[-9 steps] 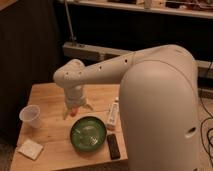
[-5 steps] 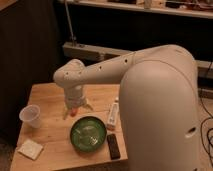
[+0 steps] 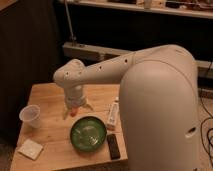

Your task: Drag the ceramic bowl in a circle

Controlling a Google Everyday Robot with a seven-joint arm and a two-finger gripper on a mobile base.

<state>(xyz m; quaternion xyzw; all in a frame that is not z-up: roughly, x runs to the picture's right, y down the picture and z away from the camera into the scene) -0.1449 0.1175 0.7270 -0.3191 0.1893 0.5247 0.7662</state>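
The ceramic bowl [image 3: 88, 133] is round, shallow and glossy green with a darker rim. It sits on the wooden table [image 3: 47, 97] near the front edge, right of centre. My gripper [image 3: 76, 110] hangs from the white arm just behind the bowl's far rim, with its fingers [image 3: 66, 111] spread apart above the table. It holds nothing and does not touch the bowl.
A clear plastic cup [image 3: 30, 116] stands at the table's left. A white flat square [image 3: 30, 148] lies at the front left corner. A white tube [image 3: 113, 115] and a black remote-like object [image 3: 114, 146] lie right of the bowl. The robot's large white body [image 3: 160, 110] fills the right.
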